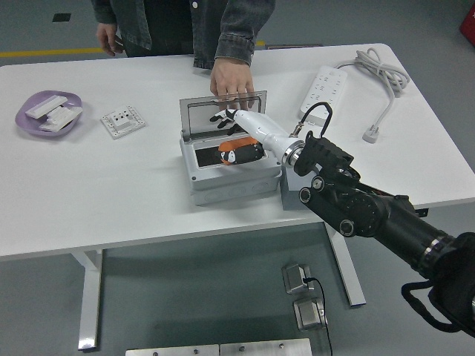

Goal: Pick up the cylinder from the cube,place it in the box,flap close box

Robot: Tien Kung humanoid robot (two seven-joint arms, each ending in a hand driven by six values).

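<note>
The orange cylinder point(239, 153) lies on its side inside the open grey box point(223, 184). The box lid point(199, 117) stands upright at the back. My right hand point(225, 117) is open and empty, its fingers spread just above the cylinder and in front of the lid. The grey cube point(289, 194) stands against the box's right side, partly hidden by my arm. A person's hand point(231, 80) rests on the lid's top edge.
A purple dish point(30, 119) with white parts is at the far left, with a white socket plate point(122, 121) beside it. A white power strip point(331, 80) with its cable and plug point(372, 134) lies at the back right.
</note>
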